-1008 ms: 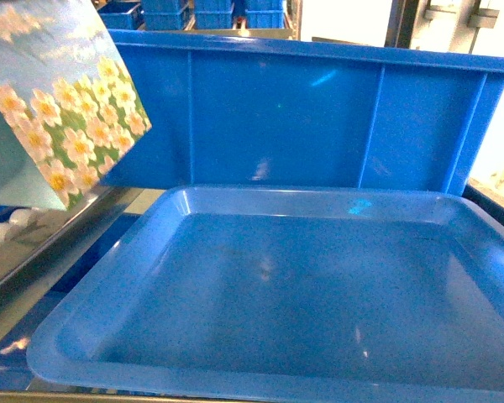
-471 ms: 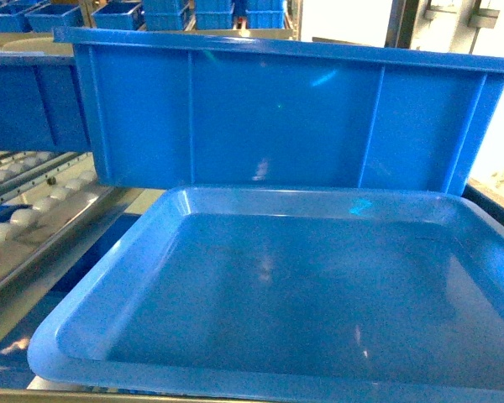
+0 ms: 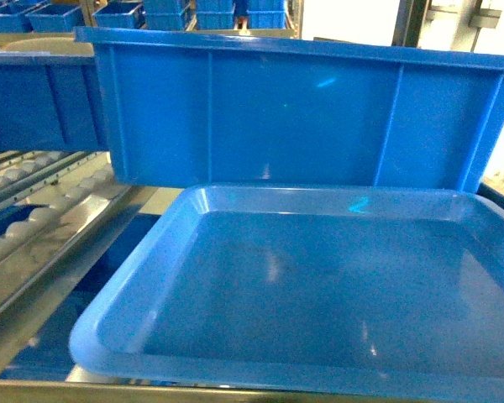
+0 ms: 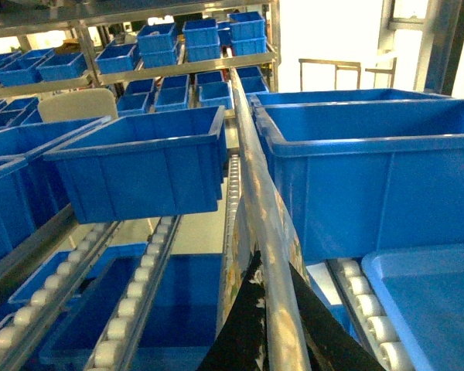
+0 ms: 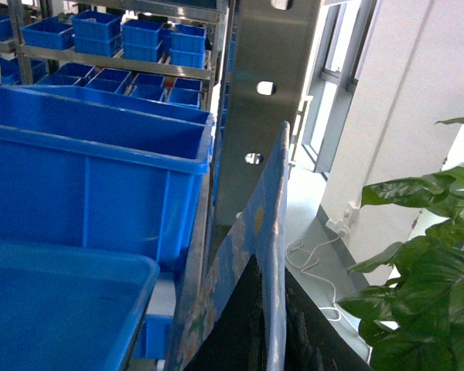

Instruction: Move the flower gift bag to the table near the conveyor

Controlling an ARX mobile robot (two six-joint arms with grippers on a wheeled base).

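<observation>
The flower gift bag [image 4: 253, 166] shows edge-on in the left wrist view as a glossy, flower-printed rim running up the middle. My left gripper [image 4: 274, 272] is shut on that rim, a black finger on each side. In the right wrist view another edge of the bag [image 5: 273, 193], blue with pale flowers, stands upright with my right gripper [image 5: 271, 269] shut on it. The bag and both grippers are out of the head view. The conveyor [image 3: 42, 214] with its white rollers [image 4: 131, 297] slopes along the left. The table is out of view.
A blue tray [image 3: 134, 281] lies directly ahead, with a big blue bin [image 3: 302, 109] behind it. More blue bins [image 4: 147, 166] sit on the racking. At the right are a steel post [image 5: 267, 100], a leafy plant [image 5: 425, 263] and a white cable [image 5: 313, 259] on the floor.
A second ago the bag hung at the upper left of the head view; it has since left that view. The tray and bin have shifted slightly right in the picture.
</observation>
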